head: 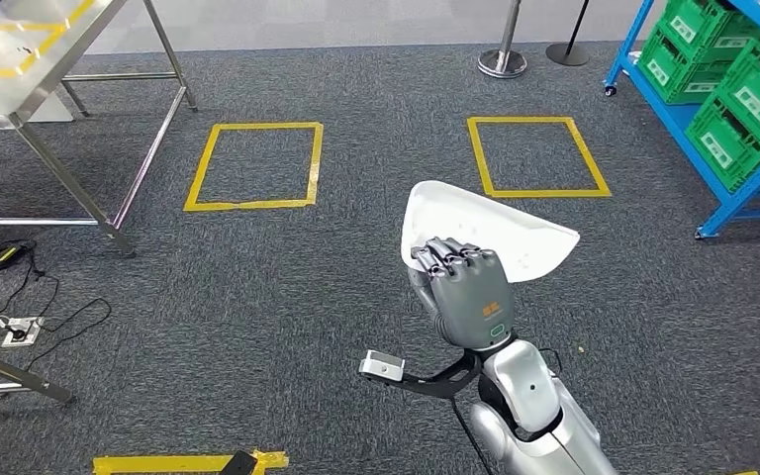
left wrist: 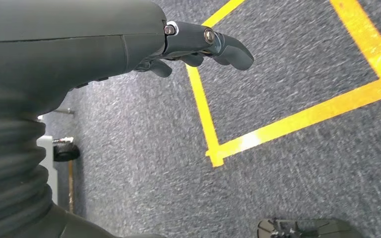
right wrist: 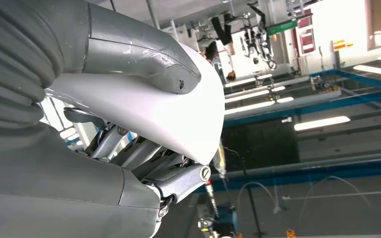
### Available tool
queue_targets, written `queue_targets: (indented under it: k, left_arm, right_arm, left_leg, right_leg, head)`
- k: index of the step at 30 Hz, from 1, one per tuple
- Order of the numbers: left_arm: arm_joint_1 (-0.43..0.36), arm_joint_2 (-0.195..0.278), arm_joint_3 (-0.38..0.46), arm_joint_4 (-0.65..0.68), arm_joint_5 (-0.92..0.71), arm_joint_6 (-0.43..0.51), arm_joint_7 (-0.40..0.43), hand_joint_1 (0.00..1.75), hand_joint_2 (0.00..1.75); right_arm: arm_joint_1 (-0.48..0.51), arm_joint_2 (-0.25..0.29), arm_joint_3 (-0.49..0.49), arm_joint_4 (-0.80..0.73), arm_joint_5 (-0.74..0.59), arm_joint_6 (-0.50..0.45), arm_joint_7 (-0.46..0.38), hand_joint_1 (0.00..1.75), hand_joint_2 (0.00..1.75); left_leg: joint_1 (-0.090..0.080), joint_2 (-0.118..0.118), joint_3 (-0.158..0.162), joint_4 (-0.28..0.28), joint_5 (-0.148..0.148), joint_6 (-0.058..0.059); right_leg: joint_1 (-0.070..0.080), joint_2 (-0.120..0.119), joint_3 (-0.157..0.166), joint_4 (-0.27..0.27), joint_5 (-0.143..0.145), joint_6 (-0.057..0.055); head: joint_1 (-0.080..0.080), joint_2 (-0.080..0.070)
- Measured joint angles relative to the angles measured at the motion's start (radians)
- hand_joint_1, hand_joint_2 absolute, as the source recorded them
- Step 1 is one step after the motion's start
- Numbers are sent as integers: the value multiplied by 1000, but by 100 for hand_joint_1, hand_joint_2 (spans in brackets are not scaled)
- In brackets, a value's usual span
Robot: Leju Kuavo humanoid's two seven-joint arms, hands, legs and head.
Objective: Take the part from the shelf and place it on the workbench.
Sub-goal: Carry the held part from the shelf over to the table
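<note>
Hidden/cut off first: workbench [head: 20,59] at upper left of head view was cropped by top and left edges, only a corner of its steel top w/ yellow tape plus legs showing. Blue shelf [head: 668,109] at upper right was cut by the right edge; green crates [head: 742,94] on it partly out of frame, labels too small to read. Part's near edge was hidden behind the right hand [head: 467,292]; far edge of the part hid a bit of carpet. In right wrist view the bkgd was upside down, blurry, a person far off at top centre, hard to make out.

White part [head: 490,233], curved shell shape, sat centre-right of head view, held above grey carpet [head: 257,297], just below the right-hand yellow floor square [head: 537,155]. Right hand gripped it from the near side: dark fingers curled over its near rim, thumb [right wrist: 144,54] pressed on the opposite face in right wrist view, fingers [right wrist: 144,158] on the other side, part [right wrist: 178,116] sandwiched between. Part stuck out beyond the hand toward the frame's upper right.

Left hand [left wrist: 198,47] at top of left wrist view held nothing; fingers loosely extended, apart, over carpet and a yellow tape corner [left wrist: 216,151].

Second yellow square [head: 254,165] lay left of centre, by the bench legs. Cables [head: 30,297] at left edge.
</note>
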Motion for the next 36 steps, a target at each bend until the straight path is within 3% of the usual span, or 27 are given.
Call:
queue_targets:
  k: [1, 3, 6, 7, 8, 9, 11, 13, 14, 16, 18, 20, 22, 23, 24, 26, 28, 30, 32, 34, 36]
  left_arm:
    - [1, 0, 0, 0, 1, 0, 0, 0, 175]
    - [2, 0, 0, 0, 4, 1, -2, 0, 175]
    - [-3, 0, 0, 0, 8, 2, -5, 0, 175]
    - [-5, 0, 0, 0, 9, 2, -6, 0, 175]
    - [-6, -1, 0, 0, 9, 2, -6, 0, 175]
    - [-8, -1, 0, 0, 10, 2, -6, 0, 175]
    - [-14, -1, 0, 0, 10, 1, -7, 0, 175]
    - [-23, -3, 0, 0, 10, -3, -8, 0, 175]
    - [-27, -3, 0, 0, 9, -5, -8, 0, 175]
    - [-30, -4, 0, 0, 9, -6, -7, 0, 175]
    - [-30, -4, 0, 0, 9, -7, -7, 0, 175]
    - [-32, -4, 0, 0, 10, -7, -6, 0, 175]
    - [-31, -4, 0, 0, 12, -7, -5, 0, 175]
    - [-29, -4, 0, 0, 14, -7, -5, 0, 175]
    - [-27, -4, 0, 0, 16, -7, -5, 0, 175]
    - [-24, -4, 0, 0, 19, -7, -5, 0, 175]
    - [-24, -4, 0, 0, 20, -6, -6, 0, 175]
    - [-23, -4, 0, 0, 20, -6, -6, 0, 175]
    - [-20, -3, 0, 0, 19, -6, -5, 0, 175]
    - [-17, -3, 0, 1, 19, -6, -4, 0, 175]
    - [-17, -2, 0, 1, 19, -6, -5, 0, 175]
  right_arm:
    - [-2, 0, -1, 0, -1, 1, 0, 168, 175]
    - [-9, 0, -3, 1, -7, 2, -2, 168, 175]
    - [-19, 0, -3, 7, -24, 3, -9, 168, 175]
    - [-21, -1, -3, 11, -34, 4, -14, 168, 175]
    - [-23, 0, -3, 14, -45, 7, -18, 168, 175]
    - [-26, 0, -3, 16, -57, 13, -21, 168, 175]
    - [-37, 0, -3, 17, -70, 35, -12, 168, 175]
    - [-52, 0, -7, 17, -68, 62, 11, 168, 175]
    - [-58, -1, -10, 17, -65, 71, 21, 168, 175]
    - [-65, -2, -15, 18, -62, 82, 31, 168, 175]
    - [-69, -2, -17, 21, -63, 89, 34, 168, 175]
    - [-73, -4, -17, 26, -66, 97, 34, 168, 175]
    - [-72, -6, -17, 35, -70, 109, 35, 168, 175]
    - [-71, -6, -17, 41, -70, 114, 36, 168, 175]
    - [-70, -7, -17, 46, -70, 117, 37, 168, 175]
    - [-70, -7, -17, 53, -69, 115, 39, 168, 175]
    - [-74, -7, -17, 55, -66, 109, 42, 168, 175]
    - [-80, -7, -18, 58, -61, 108, 51, 168, 175]
    - [-84, -6, -20, 60, -56, 111, 61, 168, 175]
    - [-85, -6, -23, 61, -55, 110, 64, 168, 175]
    - [-84, -7, -25, 61, -56, 107, 61, 168, 175]
  left_leg:
    - [2, -2, -3, -2, 2, -7]
    - [2, 16, -17, 20, -13, -17]
    - [1, 62, -92, 184, -106, -26]
    - [2, 67, -116, 241, -129, -29]
    - [2, 70, -127, 269, -134, -30]
    - [2, 73, -119, 261, -122, -31]
    - [1, 94, -51, 140, -63, -29]
    - [-3, 129, 10, 27, -27, -17]
    - [-5, 138, 21, 5, -23, -10]
    - [-7, 122, 19, 3, -21, 4]
    - [-4, 102, 19, -2, -16, 17]
    - [-1, 84, 19, -6, -11, 28]
    - [-1, 63, 16, -4, -10, 32]
    - [-1, 52, 15, -3, -10, 32]
    - [-2, 41, 14, -1, -10, 32]
    - [-1, 20, 14, 3, -11, 30]
    - [-2, 4, 10, 5, -11, 23]
    - [-2, -8, 4, 4, -6, 10]
    - [1, -15, 0, 1, -3, -4]
    - [0, 14, -15, 31, -24, -13]
    - [-1, 56, -63, 137, -82, -20]
  right_leg:
    - [-1, -6, 1, -4, 4, -7]
    - [-2, -18, 5, -14, 14, -22]
    - [-1, -40, 5, -19, 18, -32]
    - [0, -49, 4, -18, 18, -33]
    - [0, -58, 4, -18, 18, -33]
    - [0, -66, 3, -17, 17, -32]
    - [0, -82, 5, -13, 14, -28]
    - [5, -96, 6, -8, 8, -19]
    - [8, -103, 7, -7, 6, -15]
    - [9, -118, 10, -8, 4, -5]
    - [4, -103, 4, 10, -12, 7]
    - [-2, -59, -38, 102, -62, 17]
    - [-3, -36, -108, 235, -114, 20]
    - [-3, -33, -130, 273, -119, 19]
    - [-3, -32, -135, 273, -104, 18]
    - [-4, -22, -88, 164, -33, 12]
    - [-4, -1, -33, 43, 11, 7]
    - [-1, 8, -18, 5, 16, 2]
    - [0, -4, -16, -3, 24, -9]
    - [-2, -17, -11, -14, 31, -22]
    - [-2, -32, -8, -20, 34, -30]
  head:
    - [0, 0]
    - [-1, 0]
    - [-5, 0]
    - [-5, 0]
    - [-5, 0]
    - [-5, 0]
    - [-5, 0]
    - [-4, 0]
    - [-4, 0]
    - [-3, 0]
    - [-2, 0]
    - [-1, 0]
    - [0, 0]
    - [0, 0]
    - [0, 0]
    - [0, 0]
    - [0, 0]
    - [0, 0]
    - [0, 0]
    - [-3, 0]
    - [-6, 0]
